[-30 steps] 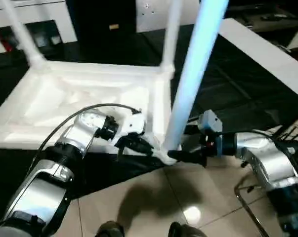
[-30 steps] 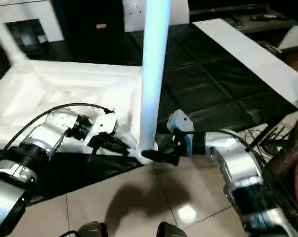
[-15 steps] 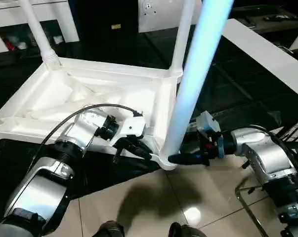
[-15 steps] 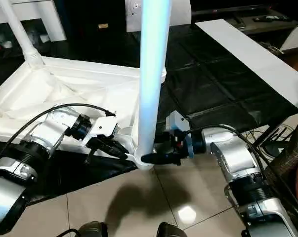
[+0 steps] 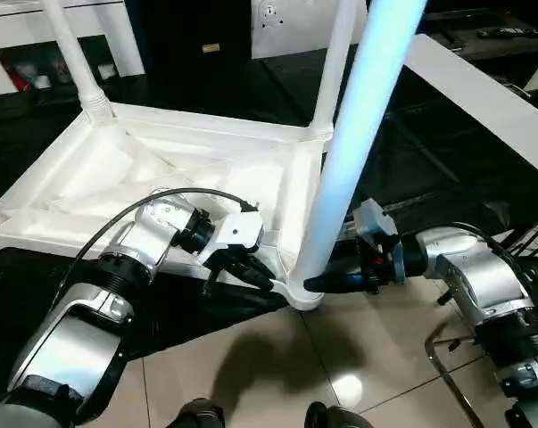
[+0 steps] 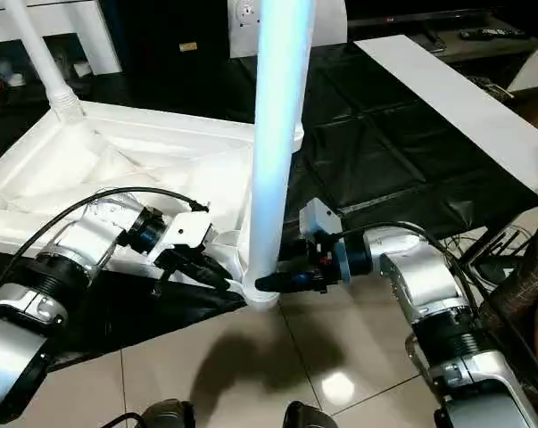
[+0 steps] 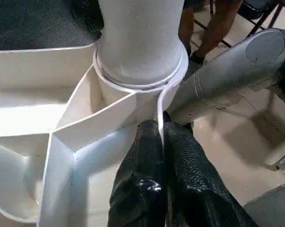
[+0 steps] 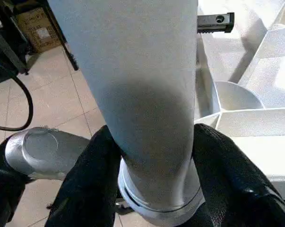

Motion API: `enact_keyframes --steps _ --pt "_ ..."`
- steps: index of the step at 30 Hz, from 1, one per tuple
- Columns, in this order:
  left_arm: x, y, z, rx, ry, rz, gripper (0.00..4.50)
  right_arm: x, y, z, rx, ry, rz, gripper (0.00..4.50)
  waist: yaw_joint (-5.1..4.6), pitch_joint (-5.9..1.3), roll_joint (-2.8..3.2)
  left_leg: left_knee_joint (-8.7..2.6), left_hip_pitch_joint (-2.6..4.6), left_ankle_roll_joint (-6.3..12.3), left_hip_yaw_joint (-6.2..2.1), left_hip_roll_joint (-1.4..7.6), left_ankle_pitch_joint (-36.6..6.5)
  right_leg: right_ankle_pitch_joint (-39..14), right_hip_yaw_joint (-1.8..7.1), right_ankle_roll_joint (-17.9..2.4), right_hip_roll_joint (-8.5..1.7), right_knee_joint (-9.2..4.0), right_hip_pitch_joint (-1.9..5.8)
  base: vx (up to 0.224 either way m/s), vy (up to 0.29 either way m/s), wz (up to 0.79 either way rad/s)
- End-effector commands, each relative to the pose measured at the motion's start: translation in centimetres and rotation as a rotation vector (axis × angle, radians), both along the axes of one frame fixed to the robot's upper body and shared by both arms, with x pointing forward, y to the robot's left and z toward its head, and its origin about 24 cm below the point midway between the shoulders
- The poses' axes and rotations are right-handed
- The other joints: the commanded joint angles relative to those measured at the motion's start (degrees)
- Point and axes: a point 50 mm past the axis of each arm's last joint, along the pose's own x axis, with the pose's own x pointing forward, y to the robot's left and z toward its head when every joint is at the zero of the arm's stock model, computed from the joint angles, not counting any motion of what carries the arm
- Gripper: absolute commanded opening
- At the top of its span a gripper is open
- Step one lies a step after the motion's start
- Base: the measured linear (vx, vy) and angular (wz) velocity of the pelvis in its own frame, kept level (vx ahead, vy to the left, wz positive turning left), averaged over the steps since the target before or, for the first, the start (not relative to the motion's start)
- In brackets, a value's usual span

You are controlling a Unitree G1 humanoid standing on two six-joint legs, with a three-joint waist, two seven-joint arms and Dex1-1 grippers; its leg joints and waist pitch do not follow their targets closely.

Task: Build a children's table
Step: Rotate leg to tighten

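Left eye view: white plastic ribbed tabletop (image 5: 161, 169) upside down, centre-left of frame. Long white tapered leg (image 5: 349, 152) upright in near corner socket (image 5: 302, 292), long axis vertical. Right gripper (image 8: 147, 156) pads clasp leg base from right. Left gripper (image 7: 162, 156) pinches socket rim, fingers pressed together.

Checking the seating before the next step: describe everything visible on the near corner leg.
The near corner leg is a long, smooth white tube, plastic by its look, standing upright and leaning slightly. Its wider base sits in the round socket at the near right corner of the upturned tabletop, which overhangs the black table's edge. The right gripper has a black finger on each side just above the socket. The left gripper pinches the tabletop's thin rim beside that socket.
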Motion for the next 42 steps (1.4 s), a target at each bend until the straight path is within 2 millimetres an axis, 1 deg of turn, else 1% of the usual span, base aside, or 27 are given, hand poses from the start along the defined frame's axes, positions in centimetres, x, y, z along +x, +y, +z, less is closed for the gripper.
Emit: enact_keyframes --steps 1,7,10,11,12,13,14,15,16,17,18,19,20,21,22,23,24,26,27,28,29,31,32,35,39,40,42 --pt "-0.5 -0.6 -0.9 0.075 0.023 -0.066 0.00 -0.3 0.3 0.1 0.006 0.001 0.051 1.96 -0.38 -4.91 -0.55 -3.45 -0.11 5.51 0.73 1.13 -7.9 -17.2 2.91 -12.7 -2.93 -3.28 3.88 0.000 0.000 0.00" --pt "-0.1 -1.1 -1.0 0.005 0.034 0.036 0.00 -1.2 0.8 -0.3 0.046 0.014 0.010 1.96 -0.12 -4.85 -0.57 -3.52 -0.05 5.46 0.73 1.16 -8.0 -17.5 2.99 -12.5 -2.91 -3.35 3.87 0.000 0.000 0.00" --pt "0.3 -1.5 -0.9 -0.021 0.031 0.105 0.00 -1.3 1.3 -0.7 0.057 0.020 -0.043 1.96 0.03 -4.46 -0.42 -3.69 0.27 4.78 0.84 1.09 -10.0 -21.8 2.98 -11.2 -2.92 -4.11 3.56 0.000 0.000 0.00" --pt "0.8 -2.1 -0.8 -0.057 0.033 0.185 0.00 -1.2 1.8 -1.2 0.063 0.007 -0.125 1.96 -0.20 -4.33 -0.75 -3.84 0.28 4.31 0.80 1.13 -11.0 -23.4 3.00 -10.7 -2.92 -4.13 3.50 0.000 0.000 0.00" --pt "0.8 -2.1 -0.8 -0.057 0.033 0.185 0.00 -1.2 1.8 -1.2 0.063 0.007 -0.125 1.96 -0.23 -4.11 -0.66 -3.95 0.20 3.92 0.73 1.07 -11.6 -25.0 2.93 -10.2 -2.87 -4.27 3.42 0.000 0.000 0.00" --pt "1.1 -2.6 -0.7 -0.091 0.035 0.252 0.00 -1.0 2.3 -1.6 0.069 -0.001 -0.204 1.96 -0.47 -3.89 -0.74 -4.10 0.34 3.28 0.61 0.85 -13.8 -30.0 2.66 -8.4 -3.01 -4.98 3.43 0.000 0.000 0.00" --pt "1.1 -2.6 -0.7 -0.091 0.035 0.252 0.00 -1.0 2.3 -1.6 0.069 -0.001 -0.204 1.95 -0.61 -3.67 -0.64 -4.04 0.88 2.59 0.58 0.64 -15.5 -34.5 2.53 -6.8 -3.10 -5.70 2.98 0.000 0.000 0.00" --pt "1.7 -3.5 -0.5 -0.145 0.041 0.355 0.00 -0.4 3.1 -2.1 0.081 -0.007 -0.333 1.94 -1.25 -3.48 -0.66 -4.01 0.95 1.92 0.48 0.55 -16.8 -37.1 2.42 -5.6 -3.06 -6.03 2.81 0.000 0.000 0.00" --pt "1.7 -3.5 -0.5 -0.145 0.041 0.355 0.00 -0.4 3.1 -2.1 0.081 -0.007 -0.333 1.94 -1.25 -3.48 -0.66 -4.01 0.95 1.92 0.48 0.55 -16.8 -37.1 2.42 -5.6 -3.06 -6.03 2.81 0.000 0.000 0.00" --pt "2.0 -4.1 -0.4 -0.177 0.049 0.417 0.00 0.0 3.6 -2.3 0.087 -0.009 -0.415 1.94 -1.94 -3.47 -0.73 -4.03 0.89 1.55 0.10 0.27 -18.1 -39.9 1.89 -3.8 -3.14 -6.71 2.95 0.000 0.000 0.00" --pt "2.0 -4.1 -0.4 -0.177 0.049 0.417 0.00 0.0 3.6 -2.3 0.087 -0.009 -0.415 1.94 -2.24 -3.33 -0.62 -4.10 0.63 1.36 0.02 0.31 -18.5 -39.7 1.77 -3.5 -2.98 -6.56 2.97 0.000 0.000 0.00" --pt "2.0 -4.1 -0.4 -0.177 0.049 0.417 0.00 0.0 3.6 -2.3 0.087 -0.009 -0.415 1.93 -2.79 -3.47 -0.67 -4.15 0.51 1.55 -0.13 0.17 -19.0 -40.1 1.40 -2.7 -2.96 -7.01 3.20 0.000 0.000 0.00" --pt "2.5 -4.8 -0.2 -0.216 0.049 0.518 0.00 0.9 4.5 -2.3 0.115 0.000 -0.540 1.93 -3.48 -3.49 -0.69 -4.22 0.20 1.87 -0.20 0.16 -18.6 -38.6 1.33 -2.9 -2.86 -6.84 3.34 0.000 0.000 0.00" --pt "3.4 -5.8 0.0 -0.269 0.034 0.680 0.00 2.4 5.9 -2.1 0.159 0.035 -0.716 1.93 -4.21 -3.47 -0.30 -4.26 0.08 1.27 -0.44 0.20 -19.5 -38.5 0.87 -3.3 -2.84 -6.95 3.24 0.000 0.000 0.00" --pt "3.4 -5.8 0.0 -0.269 0.034 0.680 0.00 2.4 5.9 -2.1 0.159 0.035 -0.716 1.93 -4.68 -3.46 -0.17 -4.29 0.11 0.77 -0.73 0.27 -20.7 -38.8 0.49 -3.3 -2.88 -6.96 3.24 0.000 0.000 0.00" --pt "3.6 -6.3 0.1 -0.284 0.025 0.732 0.00 3.1 6.5 -2.0 0.175 0.051 -0.797 1.93 -5.34 -3.68 -0.15 -4.30 0.03 0.96 -1.02 0.31 -21.7 -37.5 0.10 -2.9 -2.98 -7.21 3.72 -0.023 0.052 -0.16" --pt "3.8 -6.5 0.2 -0.296 0.010 0.770 0.00 3.5 6.9 -1.9 0.179 0.061 -0.843 1.93 -5.66 -3.76 -0.05 -4.37 -0.12 1.27 -1.08 0.36 -21.6 -35.9 0.02 -3.2 -3.01 -7.17 3.88 -0.023 0.052 -0.16" --pt "4.1 -7.2 0.5 -0.310 -0.026 0.818 0.00 4.2 7.7 -1.8 0.160 0.046 -0.911 1.93 -6.31 -4.00 0.25 -4.51 -0.46 2.35 -1.19 0.65 -20.9 -30.4 0.14 -5.2 -3.17 -6.77 4.13 -0.004 0.028 -0.06" --pt "4.4 -7.5 0.8 -0.320 -0.065 0.853 0.00 4.7 8.2 -1.7 0.153 0.050 -0.976 1.93 -6.75 -4.11 0.04 -4.48 -0.28 2.96 -0.79 0.56 -20.0 -26.3 0.60 -7.4 -3.04 -6.55 3.78 0.000 0.000 0.00" --pt "4.4 -7.6 0.8 -0.321 -0.070 0.856 0.00 4.7 8.2 -1.7 0.153 0.051 -0.983 1.93 -6.96 -4.10 -0.09 -4.36 -0.31 3.20 -0.60 0.45 -19.4 -25.2 0.91 -8.3 -3.09 -6.30 3.58 0.000 0.000 0.00" --pt "4.4 -7.7 0.9 -0.316 -0.086 0.866 0.00 4.8 8.4 -1.7 0.161 0.050 -1.008 1.93 -6.84 -4.14 -0.37 -4.28 -0.33 3.80 -0.24 0.16 -17.8 -25.2 1.11 -8.8 -3.03 -6.30 3.71 0.000 0.000 0.00" --pt "4.5 -7.7 0.9 -0.306 -0.117 0.864 0.00 4.9 8.6 -1.6 0.179 0.049 -1.015 1.93 -6.32 -4.33 -0.28 -4.00 -0.15 4.89 0.12 0.11 -14.5 -24.1 1.50 -9.4 -3.31 -6.16 3.67 0.000 0.000 0.00" --pt "4.5 -7.7 0.9 -0.299 -0.136 0.850 0.00 4.9 8.7 -1.5 0.186 0.045 -1.016 2.49 -6.17 -4.34 -0.35 -4.02 -0.22 5.26 0.26 0.14 -13.5 -23.0 1.60 -9.6 -3.18 -6.08 3.68 0.000 0.000 0.00" --pt "4.3 -7.5 0.9 -0.293 -0.141 0.817 0.00 4.8 8.9 -1.6 0.190 0.045 -1.019 2.72 -5.45 -4.62 -0.50 -3.79 -0.36 6.71 0.67 0.23 -9.0 -18.4 2.05 -11.1 -3.05 -5.00 3.84 0.000 0.000 0.00" --pt "4.0 -6.9 0.6 -0.272 -0.165 0.739 0.00 4.9 8.3 -1.7 0.180 0.011 -1.074 3.12 -4.92 -4.93 -0.41 -3.62 -0.50 6.72 0.76 0.11 -6.9 -17.6 2.17 -11.1 -2.93 -4.65 3.95 0.025 -0.040 0.00" --pt "3.7 -6.4 0.4 -0.264 -0.176 0.665 0.00 5.0 7.7 -1.6 0.187 -0.002 -1.093 3.16 -4.81 -4.84 -0.25 -3.68 -0.55 6.48 0.67 0.19 -7.1 -18.2 2.24 -11.0 -3.02 -4.62 3.87 0.000 0.000 0.00" --pt "3.5 -5.9 0.2 -0.246 -0.178 0.619 0.00 4.8 7.1 -1.5 0.205 -0.009 -1.107 3.22 -4.77 -5.11 -0.17 -3.63 -0.56 6.50 0.69 0.21 -5.8 -15.9 2.33 -11.3 -2.87 -4.35 4.00 0.000 0.000 0.00"
